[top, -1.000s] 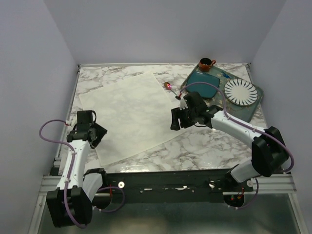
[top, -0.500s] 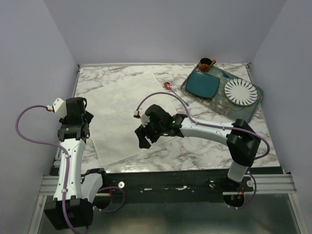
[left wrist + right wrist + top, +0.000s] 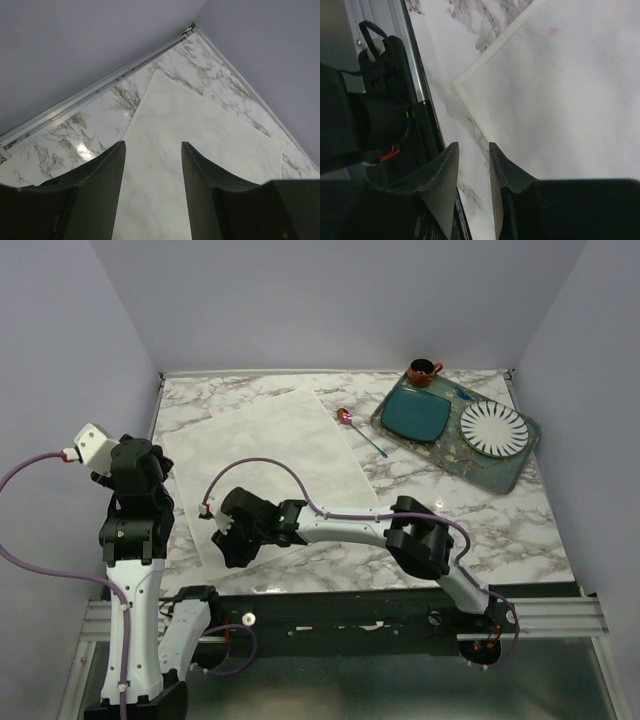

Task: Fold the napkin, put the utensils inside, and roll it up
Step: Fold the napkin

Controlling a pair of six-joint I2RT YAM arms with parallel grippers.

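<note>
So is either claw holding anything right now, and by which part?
Nothing held. Left claw is open and empty over the napkin; right claw has an empty gap, by the napkin's corner.

We find the napkin (image 3: 265,475) spread on the left half of the table (image 3: 500,530), the spoon (image 3: 362,432) just beside its right edge. At far right, a tray (image 3: 480,466) holds a square plate (image 3: 418,415) left of a round plate (image 3: 493,427); a cup (image 3: 423,371) stands just behind.

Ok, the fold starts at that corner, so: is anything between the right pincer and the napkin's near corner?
Nothing visible. The right pincer hangs over bare table just beside the corner of the napkin, with only marble between them. The spoon lies far off, across the napkin.
</note>
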